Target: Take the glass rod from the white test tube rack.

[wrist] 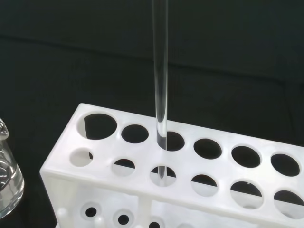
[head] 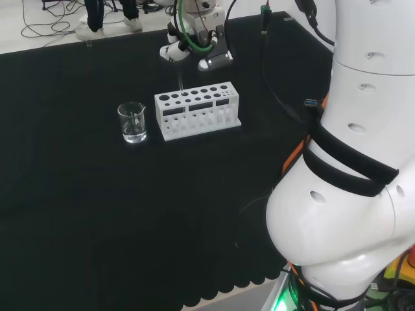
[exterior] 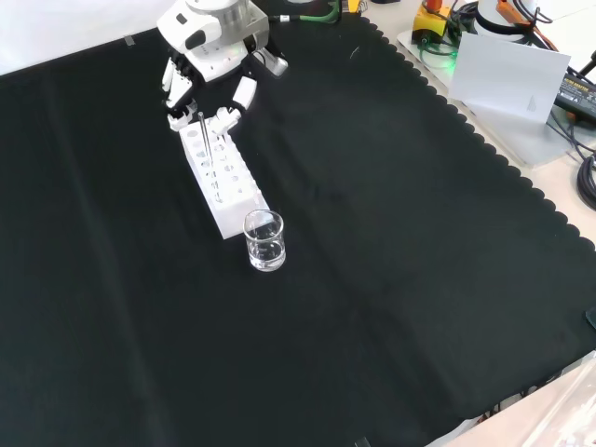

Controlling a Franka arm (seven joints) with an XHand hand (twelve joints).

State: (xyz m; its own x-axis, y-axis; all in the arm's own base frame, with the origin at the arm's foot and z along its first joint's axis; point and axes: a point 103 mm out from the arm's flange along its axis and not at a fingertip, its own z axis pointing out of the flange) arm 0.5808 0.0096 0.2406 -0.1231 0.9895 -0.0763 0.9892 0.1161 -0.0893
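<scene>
the glass rod (wrist: 160, 85) is held upright, pinched by the hand (exterior: 207, 79), its lower end hanging below the fingers (exterior: 226, 114) in the white rack (wrist: 190, 180).

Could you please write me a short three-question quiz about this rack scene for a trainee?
1. True or false: the glass rod stands upright in a hole of the white test tube rack.
2. Multiple choice: in the head view, what stands left of the rack? A) a flask on a cork ring B) a clear beaker C) a red funnel
3. Open: in the front view, where is the robot hand relative to the rack?

Key:
1. True.
2. B.
3. Over the rack's far end, at the top of the rod.
</scene>
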